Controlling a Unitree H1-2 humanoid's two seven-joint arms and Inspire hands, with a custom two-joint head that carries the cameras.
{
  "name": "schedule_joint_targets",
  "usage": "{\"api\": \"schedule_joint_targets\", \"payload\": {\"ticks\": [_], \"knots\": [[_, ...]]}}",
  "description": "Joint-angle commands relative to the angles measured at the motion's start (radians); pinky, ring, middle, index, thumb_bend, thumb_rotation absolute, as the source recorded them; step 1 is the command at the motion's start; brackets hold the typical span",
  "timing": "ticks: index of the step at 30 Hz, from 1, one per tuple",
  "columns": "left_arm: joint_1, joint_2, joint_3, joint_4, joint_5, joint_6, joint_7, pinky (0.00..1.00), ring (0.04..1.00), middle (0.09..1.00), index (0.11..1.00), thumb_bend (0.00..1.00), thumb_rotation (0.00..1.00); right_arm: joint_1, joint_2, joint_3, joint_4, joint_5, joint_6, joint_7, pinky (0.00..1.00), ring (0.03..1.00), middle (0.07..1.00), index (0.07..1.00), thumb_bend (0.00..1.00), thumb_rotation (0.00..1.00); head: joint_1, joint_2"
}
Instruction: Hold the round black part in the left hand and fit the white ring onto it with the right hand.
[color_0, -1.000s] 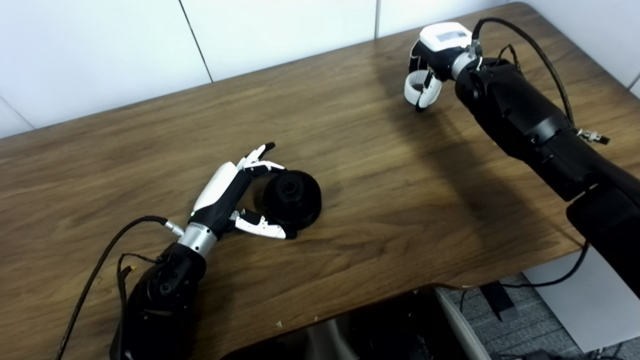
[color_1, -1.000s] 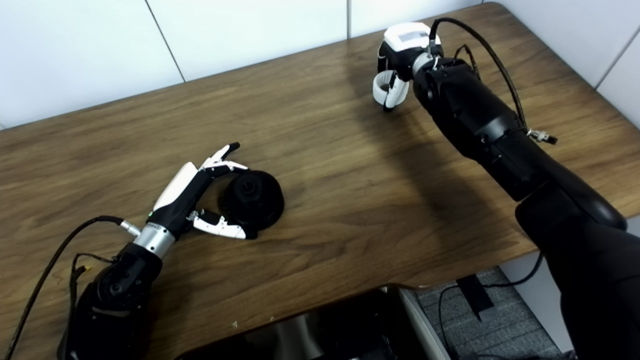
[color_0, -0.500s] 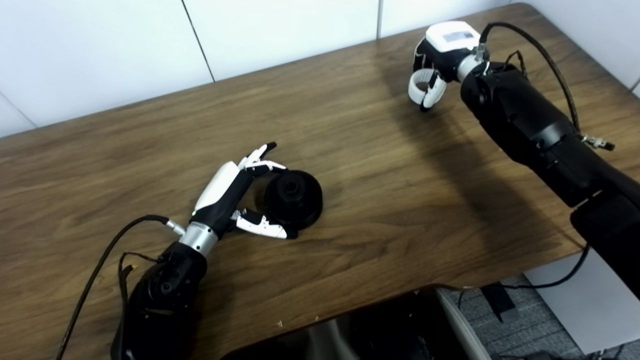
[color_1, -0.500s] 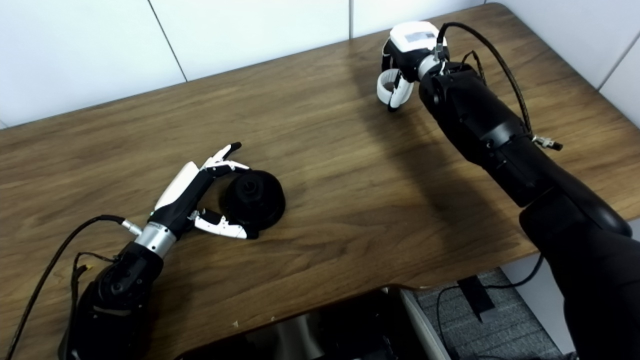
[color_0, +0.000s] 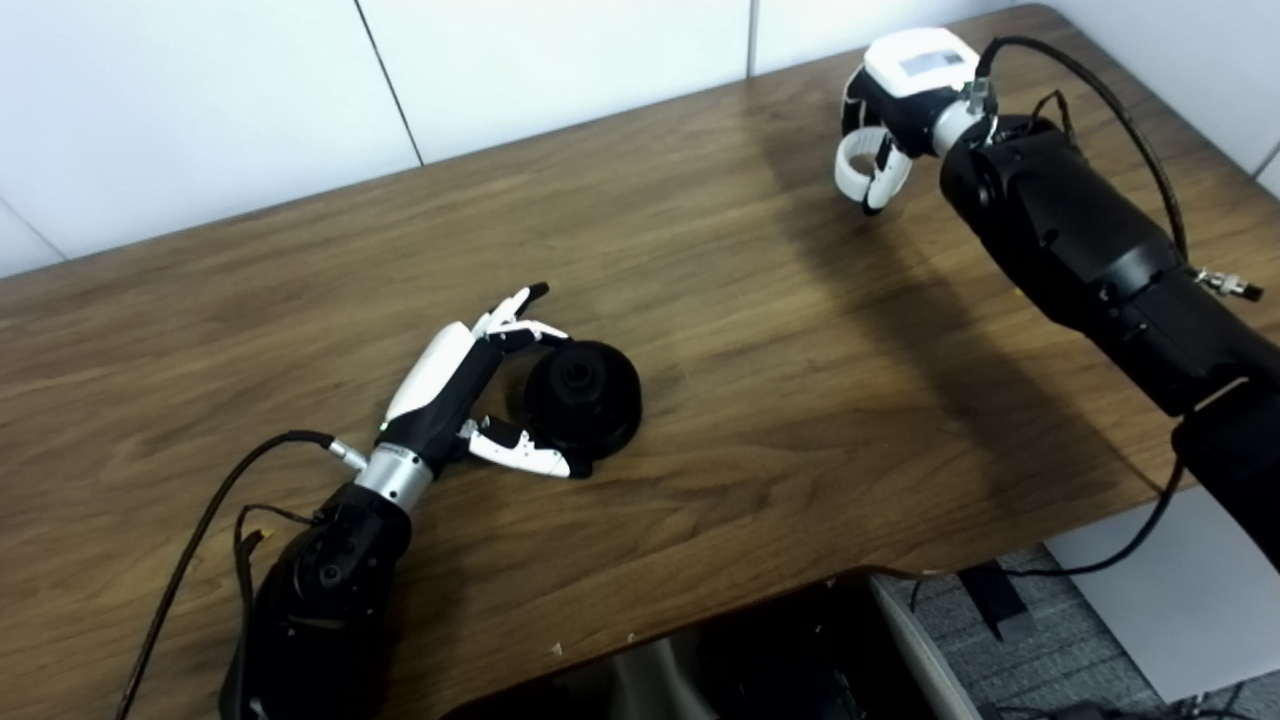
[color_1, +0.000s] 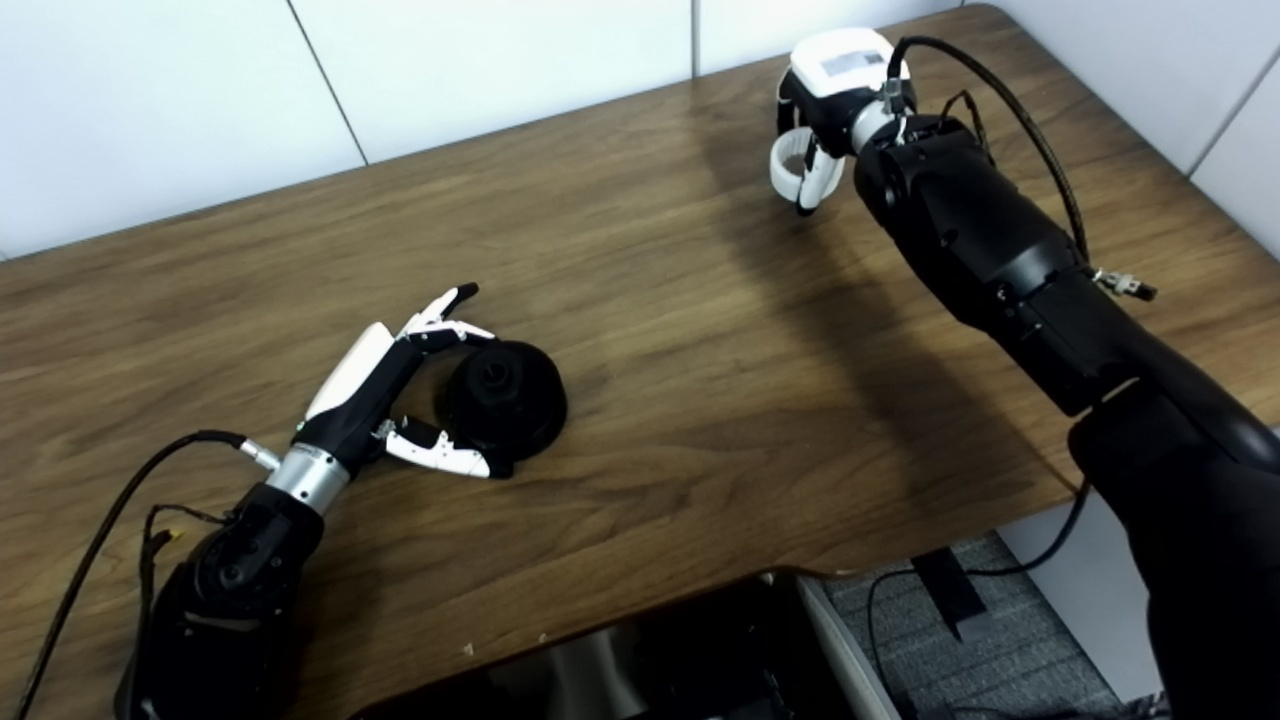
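Black part (color_0: 584, 397), a squat matte dome with a socket on top, lies on the wood-grain table (color_0: 760, 330) a little left of centre; it looks rigid and fairly heavy, best gripped round its rim. The left hand (color_0: 470, 400) cups it, fingers spread. Far right, the right hand (color_0: 885, 115) is closed around the ring (color_0: 858, 165), a thin, smooth, light-looking hoop.
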Motion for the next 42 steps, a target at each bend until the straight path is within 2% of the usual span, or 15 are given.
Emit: {"api": "schedule_joint_targets", "payload": {"ticks": [1, 4, 8, 14, 18, 22, 26, 29, 42], "knots": [[-0.016, 0.010, 0.000, 0.010, 0.009, -0.002, 0.000, 1.00, 1.000, 1.000, 0.595, 0.99, 0.19, -0.061, -0.036, -0.029, -0.043, -0.023, 0.004, 0.002, 1.00, 0.780, 0.502, 0.488, 0.53, 0.01, 0.002, 0.000], [-0.016, 0.007, 0.000, 0.009, 0.011, 0.001, 0.001, 1.00, 1.000, 1.000, 0.593, 0.99, 0.19, -0.065, -0.039, -0.037, -0.065, -0.027, 0.000, 0.011, 1.00, 0.749, 0.478, 0.509, 0.53, 0.01, 0.005, 0.001], [-0.018, 0.007, -0.004, 0.008, 0.019, 0.001, 0.004, 1.00, 1.000, 1.000, 0.597, 0.99, 0.19, -0.074, -0.044, -0.043, -0.094, -0.034, -0.029, 0.008, 1.00, 0.661, 0.465, 0.519, 0.53, 0.01, 0.010, 0.002], [-0.019, 0.005, -0.003, 0.011, 0.016, 0.006, 0.002, 1.00, 1.000, 1.000, 0.597, 0.99, 0.19, -0.085, -0.046, -0.053, -0.148, -0.051, -0.028, 0.041, 1.00, 0.674, 0.455, 0.530, 0.53, 0.01, 0.009, 0.000], [-0.022, 0.005, -0.002, 0.015, 0.015, 0.004, 0.003, 1.00, 1.000, 1.000, 0.595, 0.99, 0.19, -0.088, -0.045, -0.065, -0.196, -0.055, -0.021, 0.072, 1.00, 0.671, 0.481, 0.494, 0.53, 0.01, 0.009, -0.001], [-0.025, 0.005, -0.001, 0.025, 0.015, -0.001, 0.006, 1.00, 1.000, 1.000, 0.593, 0.99, 0.19, -0.086, -0.043, -0.077, -0.259, -0.058, -0.010, 0.122, 1.00, 0.665, 0.467, 0.521, 0.53, 0.01, 0.009, -0.002], [-0.029, 0.004, -0.001, 0.030, 0.017, -0.003, 0.007, 1.00, 1.000, 1.000, 0.596, 0.99, 0.20, -0.086, -0.029, -0.082, -0.295, -0.071, -0.017, 0.143, 1.00, 0.649, 0.468, 0.522, 0.53, 0.01, 0.012, -0.002], [-0.029, 0.004, -0.002, 0.029, 0.017, -0.002, 0.007, 1.00, 1.000, 1.000, 0.598, 0.99, 0.20, -0.085, -0.018, -0.085, -0.312, -0.079, -0.018, 0.153, 1.00, 0.671, 0.464, 0.528, 0.53, 0.01, 0.016, -0.003], [-0.034, -0.027, -0.023, 0.048, 0.051, -0.001, 0.038, 1.00, 1.000, 1.000, 0.597, 1.00, 0.22, -0.042, 0.002, -0.139, -0.346, -0.044, -0.048, 0.152, 0.98, 0.647, 0.461, 0.530, 0.53, 0.01, 0.202, 0.000]]}}
